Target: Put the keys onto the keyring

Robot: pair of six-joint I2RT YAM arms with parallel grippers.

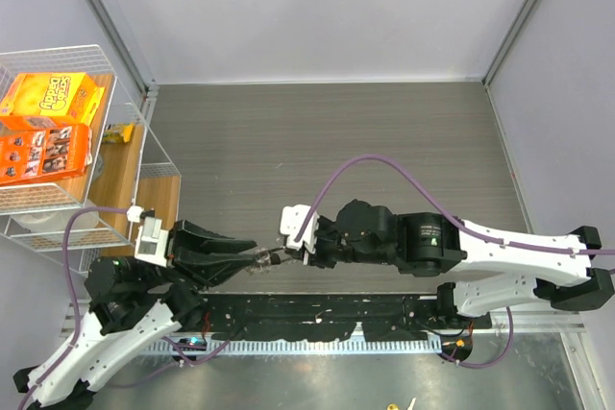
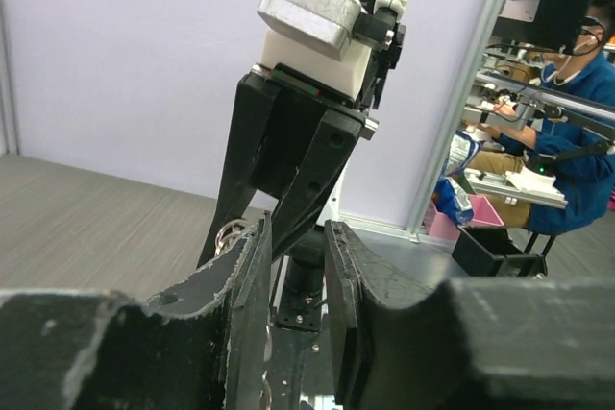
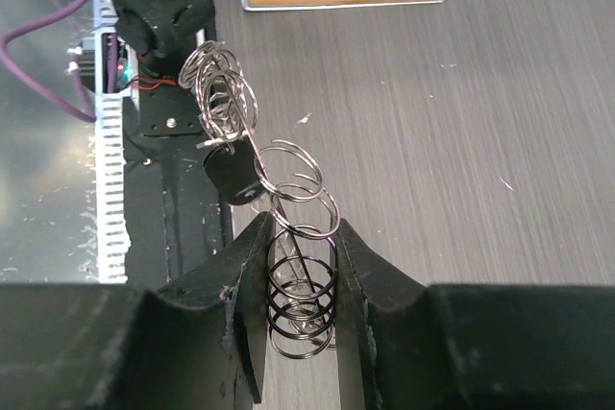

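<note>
Right gripper [image 3: 300,232] clamps the keyring [image 3: 288,189] above the bench's [image 1: 317,141] near edge, its chain running straight out toward the left gripper [image 2: 296,237]. That one stands part-open, empty, the chain's end just beside it.

Two claws [image 1: 252,258] [image 1: 291,254], one keyring [image 3: 304,233], one key [image 3: 231,178].

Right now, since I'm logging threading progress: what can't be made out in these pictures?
Top view: the keyring is too small to read between the left claw and the right claw.
Left wrist: the keyring is mostly hidden behind the left claw's own finger.
Right wrist: overlapping coils cover the blade of the key, so whether it is threaded is unclear.
</note>
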